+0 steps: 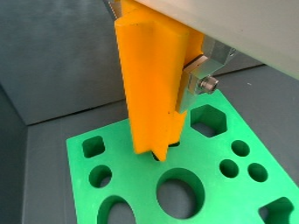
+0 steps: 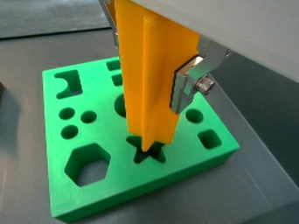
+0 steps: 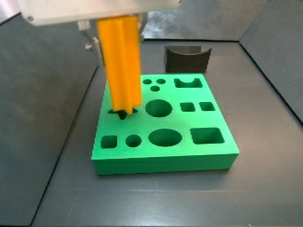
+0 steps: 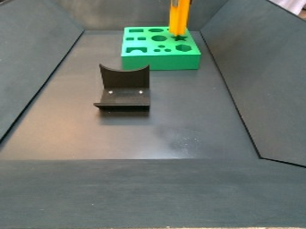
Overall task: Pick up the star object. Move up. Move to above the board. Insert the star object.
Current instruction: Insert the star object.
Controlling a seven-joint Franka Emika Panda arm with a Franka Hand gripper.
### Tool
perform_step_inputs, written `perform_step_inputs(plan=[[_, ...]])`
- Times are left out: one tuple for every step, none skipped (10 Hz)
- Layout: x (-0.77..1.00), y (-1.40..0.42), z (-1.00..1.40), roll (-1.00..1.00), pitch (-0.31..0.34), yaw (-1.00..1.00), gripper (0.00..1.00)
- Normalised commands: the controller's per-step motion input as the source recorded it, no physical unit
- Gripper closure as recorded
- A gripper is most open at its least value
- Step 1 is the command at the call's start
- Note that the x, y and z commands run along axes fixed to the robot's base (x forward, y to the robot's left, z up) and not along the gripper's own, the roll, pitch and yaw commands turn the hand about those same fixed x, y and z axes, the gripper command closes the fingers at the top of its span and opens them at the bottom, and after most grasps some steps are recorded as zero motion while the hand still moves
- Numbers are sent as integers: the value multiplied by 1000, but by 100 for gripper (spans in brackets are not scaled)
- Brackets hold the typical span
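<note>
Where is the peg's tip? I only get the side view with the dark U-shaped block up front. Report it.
Observer: In a wrist view, the tall bright-orange ridged star object has its tip at the star-shaped hole of the bright-green rectangular board.
Operator: Confirm the grip.
Observer: The hand is shut on it; a silver finger presses its side.
Operator: Check the neighbouring hole.
Observer: The hexagonal hole beside it is empty.

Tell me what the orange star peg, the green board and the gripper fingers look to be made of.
Star object: likely plastic; uniform bright orange, matte, sharp ridges. Board: likely plastic too; solid even green, matte, clean-edged holes. Fingers: metal by the look; silver sheen, visible screw. The gripper holds the star object upright, its tip at the board's star hole, jaws closed on its sides.
</note>
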Motion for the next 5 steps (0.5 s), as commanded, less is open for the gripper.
perform_step_inputs(plan=[[0,0,0,-1,-27,0,100],[0,0,-17,0,0,0,100],[0,0,-109,61,0,-174,100],[0,0,-74,19,0,-100,100],[0,0,-23,0,0,0,100]])
